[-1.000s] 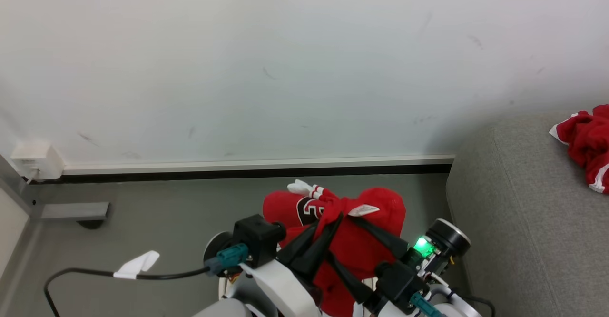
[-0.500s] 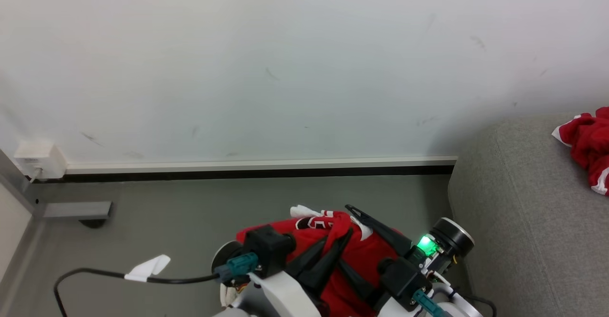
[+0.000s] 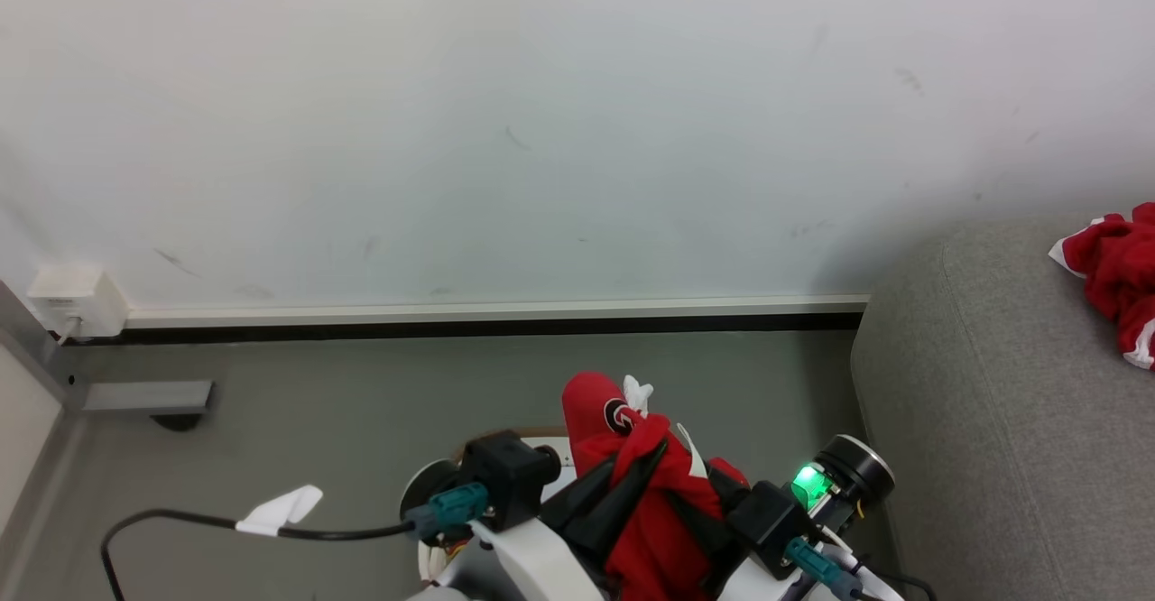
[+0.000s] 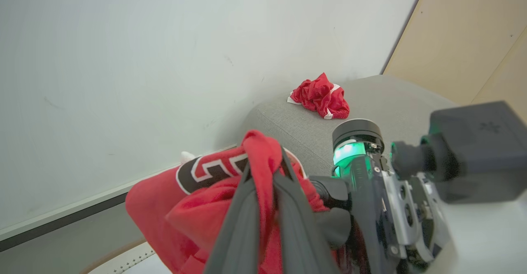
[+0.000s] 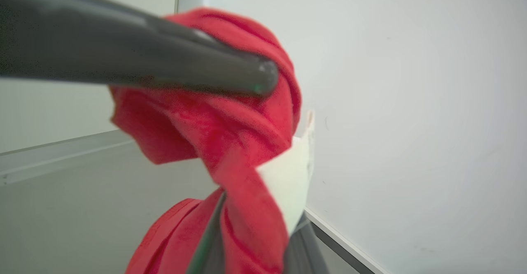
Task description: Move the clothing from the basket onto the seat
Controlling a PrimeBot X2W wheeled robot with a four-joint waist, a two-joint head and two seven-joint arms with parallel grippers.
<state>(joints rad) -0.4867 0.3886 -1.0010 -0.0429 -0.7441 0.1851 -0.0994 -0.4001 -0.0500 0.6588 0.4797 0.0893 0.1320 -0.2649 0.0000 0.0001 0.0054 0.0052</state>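
Right tool (image 5: 255, 228) newly closed on the clothing (image 3: 586, 407), left tool (image 4: 265, 165) gripping it too — both about level; converging

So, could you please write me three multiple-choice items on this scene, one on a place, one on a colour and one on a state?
1. Where does the crumpled red garment lie? A on a wooden table; B on the grey seat; C on a shelf.
2. What colour does the status light glow? A green; B blue; C orange.
3. The left end effector is: A open and empty; B shut and empty; C shut on the numbered jersey.
Answers: B, grey upholstery lies under it; A, it shines green; C, red fabric is pinched between its fingers.
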